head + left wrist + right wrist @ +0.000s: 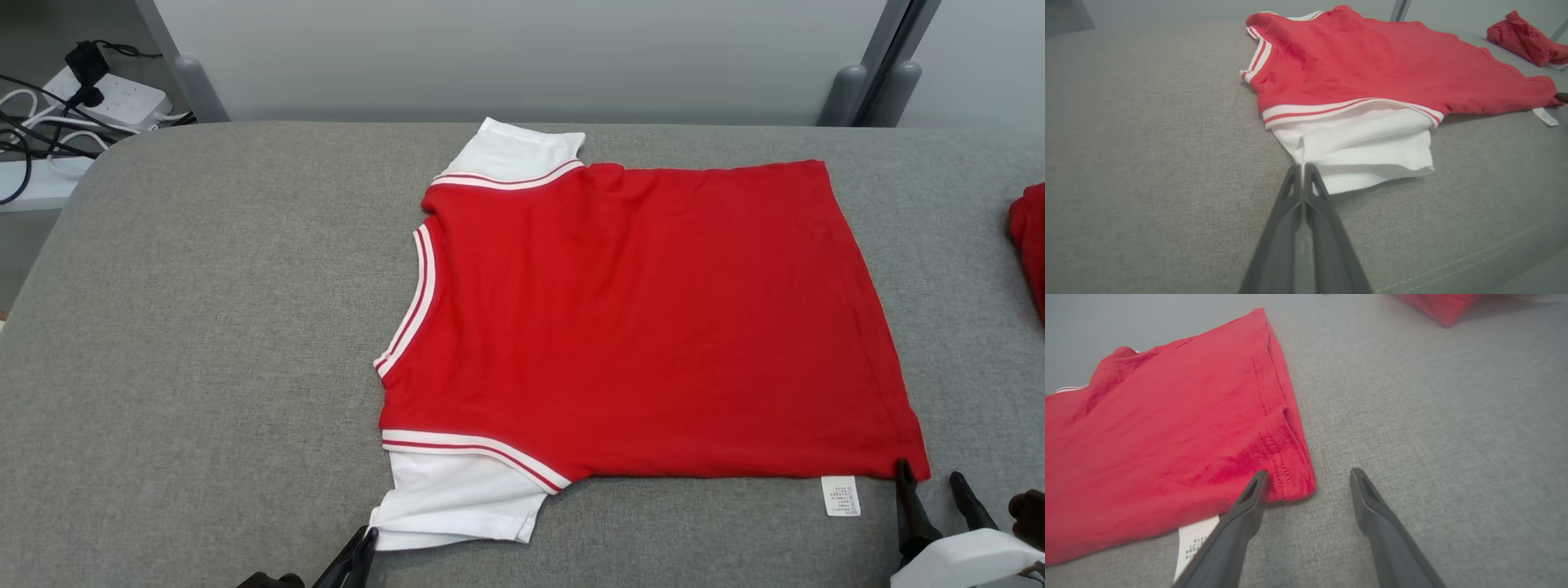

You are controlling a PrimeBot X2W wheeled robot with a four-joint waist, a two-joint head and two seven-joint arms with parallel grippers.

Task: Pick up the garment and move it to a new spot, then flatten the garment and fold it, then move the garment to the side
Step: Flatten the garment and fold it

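Note:
A red garment (pixel 637 318) with white sleeves and striped trim lies spread flat on the grey padded table (pixel 204 343), neckline toward the left. My left gripper (pixel 363 541) is at the near white sleeve's (pixel 1363 151) outer corner. Its fingers are pressed together on the sleeve's edge, which puckers up into the tips (pixel 1303 167). My right gripper (pixel 931 478) stands open at the garment's near right hem corner (pixel 1290 473). Its left fingertip (pixel 1259 477) touches the hem and its right fingertip (pixel 1357 473) rests over bare table. A white care label (pixel 840 496) sticks out from under the near side edge.
A second red cloth (pixel 1030 237) lies bunched at the table's right edge. A power strip with cables (pixel 106 98) sits beyond the table's far left corner. Wide bare grey surface lies left of the garment.

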